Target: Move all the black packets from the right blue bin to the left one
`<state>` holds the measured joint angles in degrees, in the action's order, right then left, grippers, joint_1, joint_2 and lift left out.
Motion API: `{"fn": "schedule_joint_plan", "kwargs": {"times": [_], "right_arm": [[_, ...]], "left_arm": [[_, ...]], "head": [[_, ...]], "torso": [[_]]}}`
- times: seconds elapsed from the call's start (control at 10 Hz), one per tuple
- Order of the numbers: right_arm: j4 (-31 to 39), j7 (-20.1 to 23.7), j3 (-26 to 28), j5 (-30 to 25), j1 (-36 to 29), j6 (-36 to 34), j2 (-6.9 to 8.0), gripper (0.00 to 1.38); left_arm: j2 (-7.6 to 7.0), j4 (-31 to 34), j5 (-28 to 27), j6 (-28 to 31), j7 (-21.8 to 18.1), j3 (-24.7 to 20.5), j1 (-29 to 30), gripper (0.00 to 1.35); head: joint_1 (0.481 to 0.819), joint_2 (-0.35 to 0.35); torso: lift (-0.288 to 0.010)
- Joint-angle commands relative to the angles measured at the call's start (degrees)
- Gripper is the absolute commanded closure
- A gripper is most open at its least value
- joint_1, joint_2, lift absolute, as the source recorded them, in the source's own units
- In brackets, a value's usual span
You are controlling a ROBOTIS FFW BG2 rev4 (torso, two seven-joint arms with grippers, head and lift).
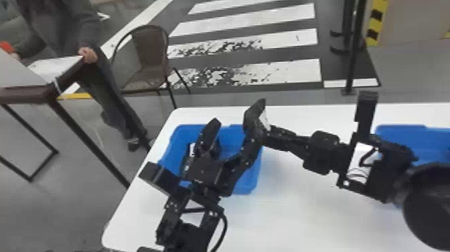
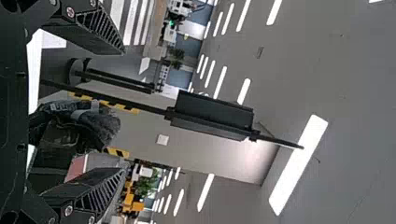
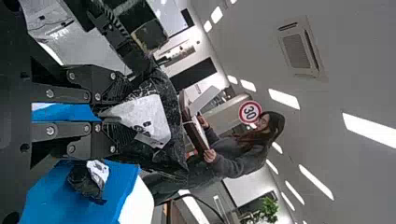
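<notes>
Fingertips of the right hand (image 1: 273, 134) pinch one black packet (image 3: 175, 105), holding its narrow end while the crumpled body of it sticks out past them. Above the left bin, the left hand (image 1: 237, 115) has its two fingers spread wide, and in the left wrist view the packet shows between them, nearer one finger than the other; I cannot tell whether it touches.

That pinched packet carries one white label (image 3: 144, 116) with small dark marks on it, too small to tell. A second black packet (image 3: 84, 182), also patched with white, lies in the left blue bin (image 1: 187, 127), below the right hand. I make out two packets for certain, one pinched and one lying in the bin; how many the hands and arms cover, I cannot tell.

Two blue bins stand on the one white counter (image 1: 284, 217), well apart. The right blue bin (image 1: 398, 128) is partly hidden behind the right arm (image 1: 334, 154); something dark shows inside it at the head view's edge, too little of it to name. One white panel (image 1: 360, 164) with dark strokes sits on that arm.

Beyond the counter, the head view shows one brown chair (image 1: 150, 60), one dark-framed table (image 1: 33, 93) and broad white stripes (image 1: 284, 72) on the floor. In the right wrist view there is one round sign (image 3: 250, 112), red-rimmed, with dark figures.
</notes>
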<state>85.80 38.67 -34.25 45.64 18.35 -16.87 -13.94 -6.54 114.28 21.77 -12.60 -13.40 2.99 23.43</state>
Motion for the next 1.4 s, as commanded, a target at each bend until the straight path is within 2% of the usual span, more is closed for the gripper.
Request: {"fn": "schedule_joint_plan", "kwargs": {"times": [0.0, 0.2, 0.3, 0.4, 0.5, 0.6, 1.2, 1.3], "right_arm": [[0.3, -0.1, -1.7, 1.0, 0.1, -0.1, -0.04, 1.04], [0.2, -0.6, -5.6, 3.4, 0.4, -1.1, -0.12, 1.04], [0.2, -0.6, -5.7, 3.6, 0.5, -1.1, -0.12, 1.04], [0.0, -0.6, -5.7, 3.8, 0.5, -1.1, -0.12, 1.04], [0.0, -0.6, -5.5, 4.2, 0.8, -0.8, -0.21, 1.04], [-0.2, -0.6, -5.3, 4.4, 1.1, -0.1, -0.21, 1.04], [-0.7, -1.1, -3.8, 4.5, 1.5, 1.3, -0.3, 1.04], [-0.8, -1.2, -3.6, 4.6, 1.3, 2.4, -0.3, 0.95]], "left_arm": [[-0.05, 0.0, 0.2, 1.6, -0.2, 0.0, -0.4, 0.15], [-0.05, 0.1, 0.4, 2.2, -0.3, -0.1, -0.4, 0.15], [-0.05, 0.4, 0.5, 3.5, -0.4, -0.2, -0.7, 0.2], [-0.05, 3.1, -0.6, 8.9, 0.0, -0.6, -0.2, 0.62], [-0.14, 5.5, -1.0, 13.0, 1.5, -0.7, 0.6, 1.12], [-0.14, 5.9, -1.0, 13.0, 2.1, -0.7, 1.0, 1.18], [-0.05, 5.9, -2.0, 10.1, 3.1, -0.5, 1.3, 1.21], [-0.05, 5.9, -1.7, 9.5, 3.1, -0.5, 1.5, 1.21]], "head": [[0.695, 0.329], [0.695, 0.35], [0.695, 0.35], [0.695, 0.35], [0.695, 0.35], [0.695, 0.35], [0.695, 0.35], [0.695, 0.35]], "torso": [[-0.14], [-0.14], [-0.14], [-0.14], [-0.14], [-0.14], [-0.14], [-0.14]]}}
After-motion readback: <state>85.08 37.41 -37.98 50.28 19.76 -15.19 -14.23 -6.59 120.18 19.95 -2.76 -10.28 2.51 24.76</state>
